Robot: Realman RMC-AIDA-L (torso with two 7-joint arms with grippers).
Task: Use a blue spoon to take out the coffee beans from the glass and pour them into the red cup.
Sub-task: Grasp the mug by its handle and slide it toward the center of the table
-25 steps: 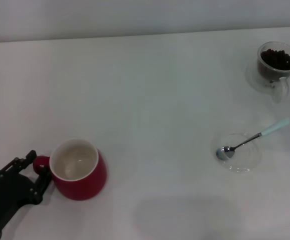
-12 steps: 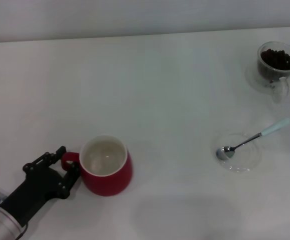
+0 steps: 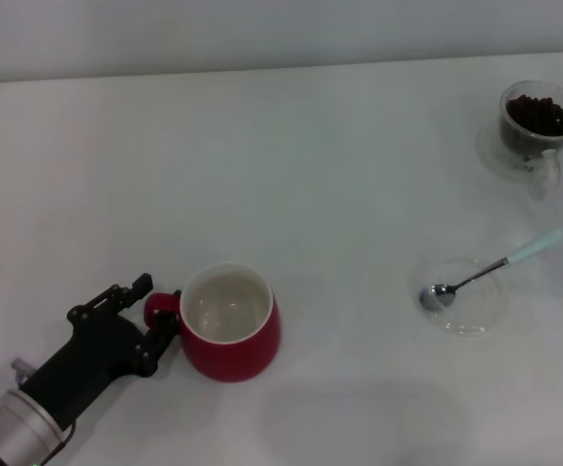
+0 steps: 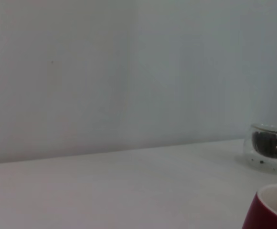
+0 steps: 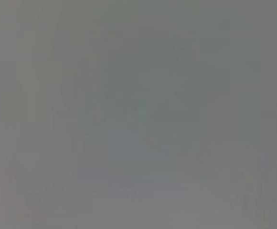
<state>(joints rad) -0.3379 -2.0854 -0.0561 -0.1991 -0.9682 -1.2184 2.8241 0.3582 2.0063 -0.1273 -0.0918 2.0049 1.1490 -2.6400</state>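
White tabletop, with your left gripper (image 3: 158, 321) sliding the red cup (image 3: 230, 321) rightward.

Caught by its handle, the red cup is travelling from the near left edge toward the centre, closing on the blue spoon (image 3: 492, 266) lying in a clear dish (image 3: 476, 316) and the glass (image 3: 537, 126) of coffee beans (image 3: 540, 115) far right. Scooping is not yet starting. Your right gripper is not showing.

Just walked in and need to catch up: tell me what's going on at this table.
The left gripper is part open around the loop handle of the rounded deep-red ceramic mug, which stands upright with nothing visible in its white inside. The slim pale-blue-handled teaspoon lies untouched, its metal bowl in a shallow clear glass dish. The small clear glass cup of dark coffee beans stands at the far right. The right gripper is out of view.
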